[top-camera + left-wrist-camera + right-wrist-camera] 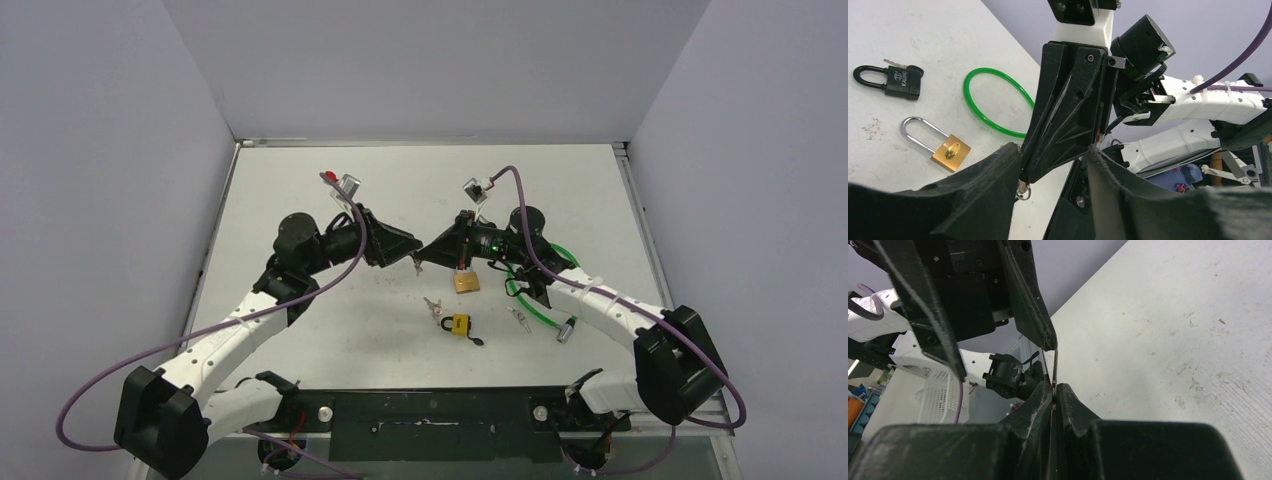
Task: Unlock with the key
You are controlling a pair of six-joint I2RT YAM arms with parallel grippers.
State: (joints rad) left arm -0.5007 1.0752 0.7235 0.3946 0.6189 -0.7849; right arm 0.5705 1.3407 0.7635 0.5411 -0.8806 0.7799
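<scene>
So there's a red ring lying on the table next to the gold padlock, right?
No, the ring is green, not red. The left wrist view shows it lying on the table next to the gold padlock.

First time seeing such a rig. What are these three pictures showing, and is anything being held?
Two robot arms stand bolted at the near edge of a table, each ending in a two-finger gripper. The wide picture looks down from above; the other two come from cameras on the wrists. On it lie a brass padlock, a yellow padlock, loose keys and a green loop; the left wrist view also shows a black padlock. The right gripper is shut on a thin metal piece, apparently a key. The left gripper is open, its fingers either side of the right one's tip.
</scene>
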